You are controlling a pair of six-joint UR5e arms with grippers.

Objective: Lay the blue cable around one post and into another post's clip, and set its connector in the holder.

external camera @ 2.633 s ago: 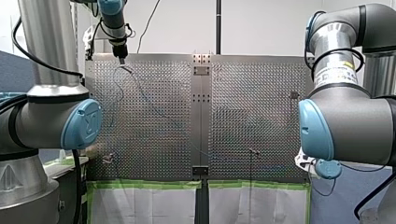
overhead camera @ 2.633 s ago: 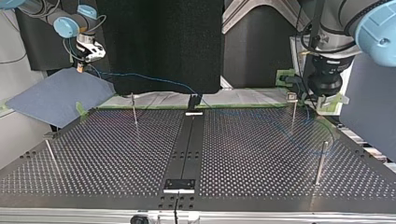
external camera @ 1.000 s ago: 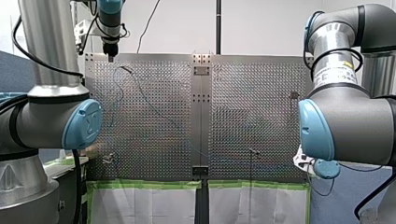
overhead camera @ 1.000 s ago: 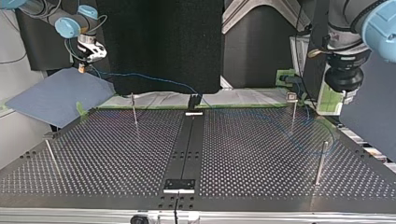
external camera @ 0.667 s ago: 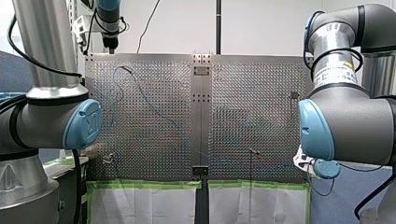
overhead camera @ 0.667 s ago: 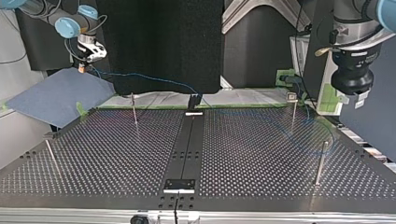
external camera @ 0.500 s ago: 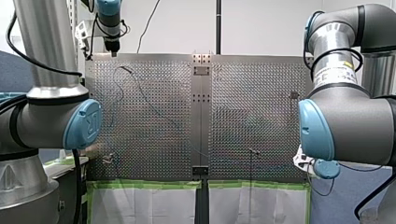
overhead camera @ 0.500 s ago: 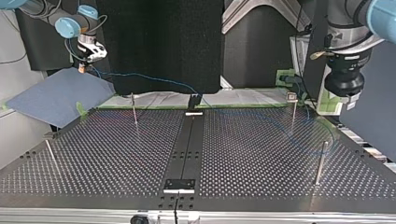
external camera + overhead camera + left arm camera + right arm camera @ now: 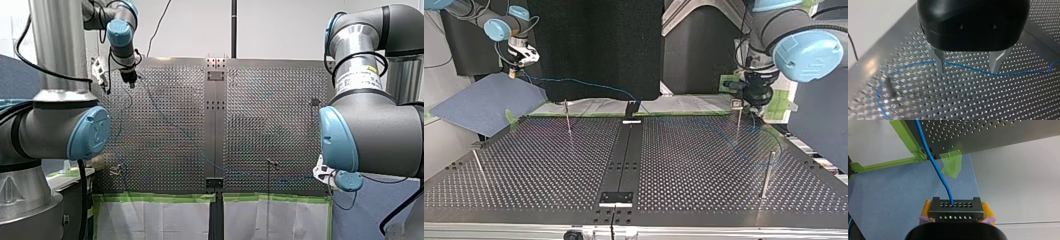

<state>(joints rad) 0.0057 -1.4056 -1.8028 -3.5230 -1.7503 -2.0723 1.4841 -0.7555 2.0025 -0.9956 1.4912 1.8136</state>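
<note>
This is looking like a robot lab: my left arm (image 9: pixel 55 130) and my right arm (image 9: pixel 372 132) are standing at a metal worktop (image 9: pixel 270 115) full of holes, with green tape (image 9: pixel 160 198) running along its edge.

In the left wrist view the post (image 9: pixel 890 86) beside the blue cable's (image 9: pixel 973 70) loop is a dark blur. In the front view the cable is too thin to follow across the table (image 9: pixel 280 115). In the top view, upper right, my left pincer's (image 9: pixel 755 106) fingertips are lost in shadow. The right wrist view hides the connector's (image 9: pixel 956 206) lower part behind my right pincer's (image 9: pixel 956 212) body.
</note>
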